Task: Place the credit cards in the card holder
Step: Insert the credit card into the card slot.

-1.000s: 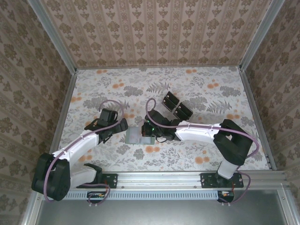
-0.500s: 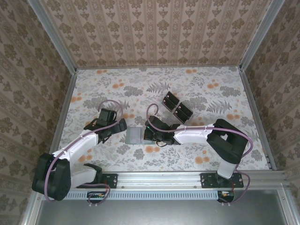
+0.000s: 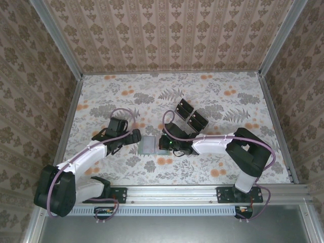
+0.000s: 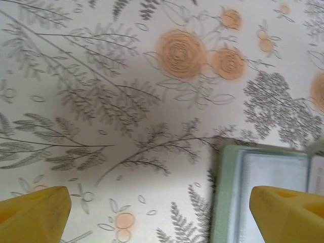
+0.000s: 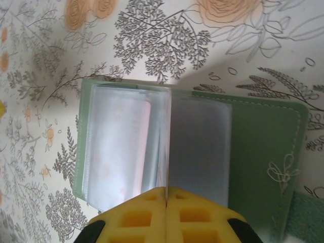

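Flat and open on the flower-patterned tabletop point(image 3: 212, 96) lay the sage-green folding card holder point(image 5: 255, 152), between the two arms. The right gripper point(image 5: 166, 190) had its yellow fingers pressed together on the holder's upright clear plastic leaf. The left gripper point(image 4: 161, 210) stood wide apart, the holder's corner just beside one fingertip.

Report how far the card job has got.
Done: a pink card looks seated in the open card holder. In hand: the right gripper, jaws shut, pinches its clear leaf; the left gripper hangs open nearby. Left: any further cards.
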`<state>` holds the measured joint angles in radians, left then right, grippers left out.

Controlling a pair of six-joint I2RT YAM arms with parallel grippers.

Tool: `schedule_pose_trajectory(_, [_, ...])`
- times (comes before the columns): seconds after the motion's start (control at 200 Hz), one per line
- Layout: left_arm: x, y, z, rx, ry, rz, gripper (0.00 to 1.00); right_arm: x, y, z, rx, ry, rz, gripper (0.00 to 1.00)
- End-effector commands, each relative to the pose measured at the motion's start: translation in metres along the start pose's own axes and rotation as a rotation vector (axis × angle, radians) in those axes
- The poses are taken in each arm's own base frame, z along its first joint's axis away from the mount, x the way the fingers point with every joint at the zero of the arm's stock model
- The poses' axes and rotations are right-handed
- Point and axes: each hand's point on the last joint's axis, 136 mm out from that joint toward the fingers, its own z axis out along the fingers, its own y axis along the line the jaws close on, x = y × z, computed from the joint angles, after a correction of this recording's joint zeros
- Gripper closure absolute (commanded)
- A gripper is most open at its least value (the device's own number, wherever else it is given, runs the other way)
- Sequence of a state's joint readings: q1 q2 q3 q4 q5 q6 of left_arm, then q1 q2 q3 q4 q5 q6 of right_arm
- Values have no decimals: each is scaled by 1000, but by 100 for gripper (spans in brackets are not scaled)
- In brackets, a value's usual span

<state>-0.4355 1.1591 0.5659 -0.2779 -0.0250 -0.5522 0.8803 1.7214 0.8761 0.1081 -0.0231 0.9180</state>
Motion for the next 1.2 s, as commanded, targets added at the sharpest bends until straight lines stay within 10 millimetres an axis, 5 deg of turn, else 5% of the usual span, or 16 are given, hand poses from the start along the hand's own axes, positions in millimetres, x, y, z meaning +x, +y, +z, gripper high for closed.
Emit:
schedule_pose_trajectory(0.0, [3,-23,2,63,8,84,0,2,9,-7,-56,35,-73,100])
schedule_pose_trajectory(0.245, [17,-46,10,67,38,197,0,-14,18,-17,-121,13,-69,100])
schedule_pose_trajectory(0.57, [33,-46,17,41,65,233,0,-25,20,-29,-167,-68,-21,100])
schedule_pose_trajectory(1.19, [67,-10,25,-115,138,215,0,-21,12,-24,-251,-168,25,100])
